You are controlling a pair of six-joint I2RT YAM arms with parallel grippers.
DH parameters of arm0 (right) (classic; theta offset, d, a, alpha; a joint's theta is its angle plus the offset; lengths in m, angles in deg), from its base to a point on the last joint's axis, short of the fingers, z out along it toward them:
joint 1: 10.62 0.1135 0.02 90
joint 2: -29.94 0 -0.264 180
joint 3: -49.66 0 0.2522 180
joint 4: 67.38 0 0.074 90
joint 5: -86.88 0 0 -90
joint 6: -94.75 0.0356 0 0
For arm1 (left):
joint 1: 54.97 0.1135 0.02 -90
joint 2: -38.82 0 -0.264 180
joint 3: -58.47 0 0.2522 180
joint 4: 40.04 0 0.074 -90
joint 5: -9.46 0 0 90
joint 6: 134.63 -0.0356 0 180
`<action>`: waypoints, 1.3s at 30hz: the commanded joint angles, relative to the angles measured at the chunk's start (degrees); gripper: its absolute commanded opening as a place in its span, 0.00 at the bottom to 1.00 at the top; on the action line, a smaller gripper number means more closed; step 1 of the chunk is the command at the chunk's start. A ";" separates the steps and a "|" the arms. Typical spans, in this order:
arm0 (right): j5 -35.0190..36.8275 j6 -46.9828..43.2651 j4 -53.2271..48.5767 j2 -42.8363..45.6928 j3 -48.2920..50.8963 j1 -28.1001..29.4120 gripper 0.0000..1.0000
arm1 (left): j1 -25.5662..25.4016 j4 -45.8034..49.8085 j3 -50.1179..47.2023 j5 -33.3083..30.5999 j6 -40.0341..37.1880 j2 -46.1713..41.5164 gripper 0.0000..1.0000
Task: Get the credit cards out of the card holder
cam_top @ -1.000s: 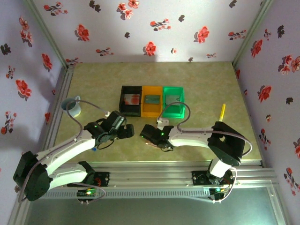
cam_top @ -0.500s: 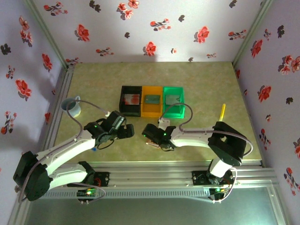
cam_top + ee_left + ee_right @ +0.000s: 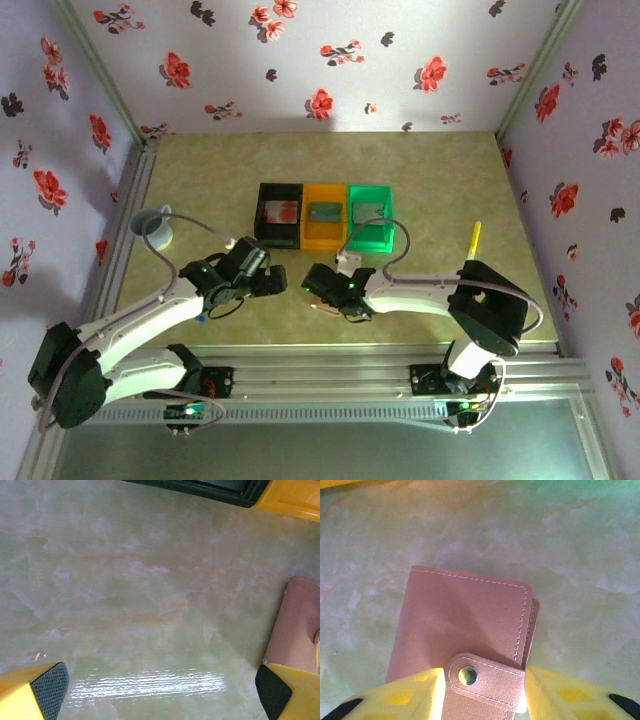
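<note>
Pinkish-tan folding leather card holder (image 3: 465,625) lies flat and closed on the pale green marbled tabletop (image 3: 200,180), near the front edge, well short of the bins. Its snap strap with metal stud (image 3: 467,675) is fastened. The right wrist view has the strap end between the yellow right fingers (image 3: 560,690), one on each side. The left-hand one overlaps the holder's corner and the other sits just beside the strap; can't tell if they press on it or are only set around it. The left wrist view has the left fingers (image 3: 20,695) spread wide with nothing between them but bare tabletop. The holder's rounded edge (image 3: 300,625) shows there just beside the pad on the right of that view. From the top view both arms reach toward the middle, fingers near each other. The holder is mostly hidden under the right arm's wrist, with only a pink sliver (image 3: 320,308) showing. The top view also gives the row of three open plastic bins farther back, touching side by side: black bin (image 3: 262,215), orange bin (image 3: 311,235), green bin (image 3: 370,238). A pale credit card with a red blotch (image 3: 284,211) lies in the black bin. The flat things in the orange and green bins are too small to tell. The wrist views show the stitching and stud, which the top view doesn't.
</note>
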 commanded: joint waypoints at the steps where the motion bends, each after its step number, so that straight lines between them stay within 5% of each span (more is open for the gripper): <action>1: 0.05 -0.77 -1.00 -2.04 -1.35 0.60 0.46 | -0.49 0.25 0.78 -1.23 0.58 0.43 1.00; 8: -0.38 -0.56 -0.75 -4.00 -1.38 0.64 0.43 | -0.49 0.16 0.52 -1.23 0.33 0.55 1.00; 39: -2.03 2.65 4.10 0.98 7.16 -0.29 0.00 | -1.30 -0.01 -0.84 -0.88 1.27 0.18 1.00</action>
